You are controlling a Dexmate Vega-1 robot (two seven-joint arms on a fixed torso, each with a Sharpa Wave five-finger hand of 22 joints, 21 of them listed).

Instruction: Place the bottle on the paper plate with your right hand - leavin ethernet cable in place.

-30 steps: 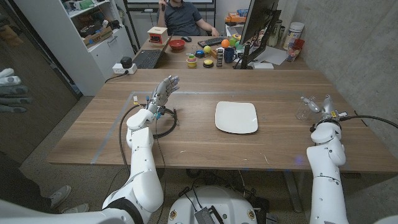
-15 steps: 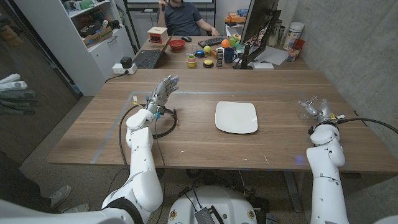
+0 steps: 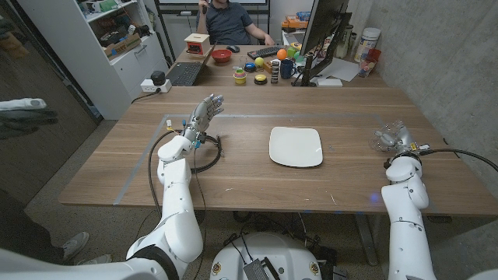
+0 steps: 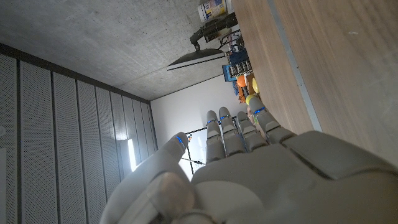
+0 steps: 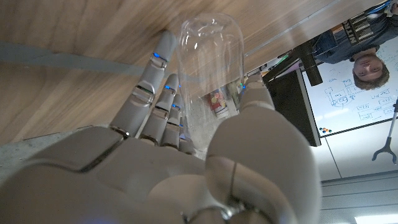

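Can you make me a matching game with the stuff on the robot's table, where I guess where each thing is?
Things:
1. bottle
2. paper plate
3. black cable
4. left hand

Places or states:
A. looped on the table beside the left arm
B. held in the right hand
C. lying bare in the middle of the table
D. holding nothing, fingers apart

Pairs: 1-B, 2-C, 3-A, 4-D
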